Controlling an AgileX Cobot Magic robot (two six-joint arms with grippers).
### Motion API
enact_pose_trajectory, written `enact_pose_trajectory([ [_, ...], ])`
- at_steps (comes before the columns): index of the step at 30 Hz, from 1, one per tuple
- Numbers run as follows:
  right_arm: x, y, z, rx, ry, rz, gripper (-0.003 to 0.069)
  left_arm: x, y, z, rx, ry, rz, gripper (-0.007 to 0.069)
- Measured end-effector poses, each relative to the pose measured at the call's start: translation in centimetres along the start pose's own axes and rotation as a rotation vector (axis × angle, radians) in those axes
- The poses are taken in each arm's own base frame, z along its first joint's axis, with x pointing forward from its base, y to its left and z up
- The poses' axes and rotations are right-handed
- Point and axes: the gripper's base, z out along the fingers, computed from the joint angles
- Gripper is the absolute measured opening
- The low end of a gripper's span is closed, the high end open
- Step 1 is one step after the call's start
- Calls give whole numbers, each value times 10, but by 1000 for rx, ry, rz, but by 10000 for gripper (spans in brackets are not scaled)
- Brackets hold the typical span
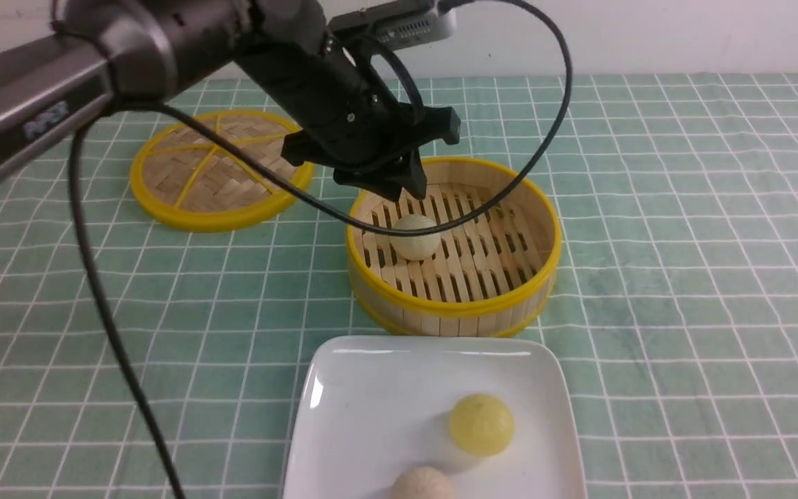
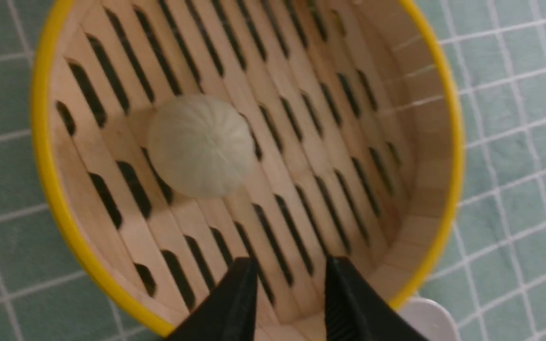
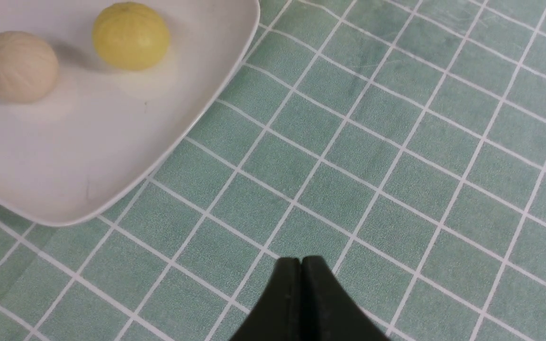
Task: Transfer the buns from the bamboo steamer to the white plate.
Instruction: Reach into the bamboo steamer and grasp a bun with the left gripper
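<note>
The green checked surface (image 1: pixel 683 242) carries everything. The white plate (image 1: pixel 364 416) lies at its near edge, just in front of the bamboo steamer (image 1: pixel 454 317). Their rims are very close, and the views do not show whether they touch. A flat woven disc (image 1: pixel 219 173) lies farther back and to the left, well apart from both, and seems to play no part in the task.

The left pincer (image 2: pixel 293 263) hangs over the steamer's far-left side. Its jaws are parted and nothing is between them. The right pincer (image 3: pixel 301 259) shows only in its own wrist view. It is pressed closed and empty, over bare surface beside one corner of the plate.

The yellow bun (image 1: pixel 481 424) rests on the plate, toward its right side, so that half of the job looks done. Just beside it, near the plate's middle, sits a tan ball (image 1: pixel 423 484), with a small gap between the two in the right wrist view. The pale bun (image 1: pixel 415 236) is the only thing in the steamer. It lies on the slotted floor left of centre, untouched, a little off the line of the left pincer's jaws.

The task therefore appears to be about halfway. What is left is to bring the parted jaws down around the pale bun, close on it, lift it over the yellow rim and set it on the plate. The plate's left half is bare and offers room.
</note>
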Motion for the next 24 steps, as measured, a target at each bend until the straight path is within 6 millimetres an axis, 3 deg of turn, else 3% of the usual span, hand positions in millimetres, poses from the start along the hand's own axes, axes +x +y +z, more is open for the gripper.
enact_pose_trajectory([
  [5, 0, 0, 0, 0, 0, 0, 1, -11, 10, 36, -68, 45, 24, 402],
  [12, 0, 0, 0, 2, -5, 0, 6, -12, 13, 58, -86, 46, 60, 419],
  [19, -1, 0, 0, 3, -7, 0, 13, -16, 18, 78, -86, -10, 61, 344],
  [24, -1, 0, 0, 1, -8, 2, 15, -9, 24, 96, -97, 40, 54, 199],
])
